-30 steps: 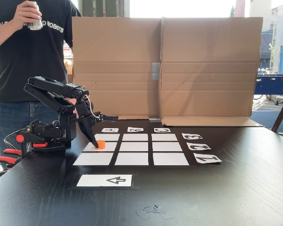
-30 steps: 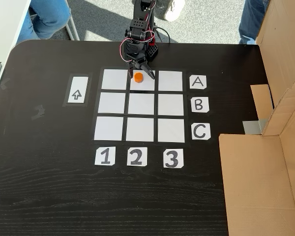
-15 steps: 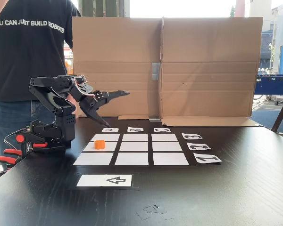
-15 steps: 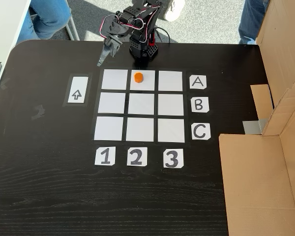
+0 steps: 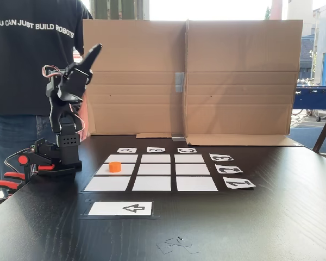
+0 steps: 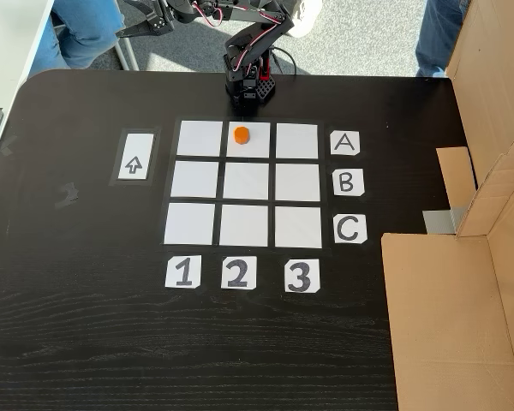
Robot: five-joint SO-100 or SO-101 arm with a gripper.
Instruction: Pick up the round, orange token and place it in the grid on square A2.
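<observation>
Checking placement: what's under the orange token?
The orange token rests on square A2, the white middle cell of row A. The paper directly beneath it is covered.

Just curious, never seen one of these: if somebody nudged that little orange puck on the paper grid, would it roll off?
Probably not: the orange puck stands on its flat end on a paper cell, so it would likely slide. It looks rigid and light, being small plastic.
</observation>
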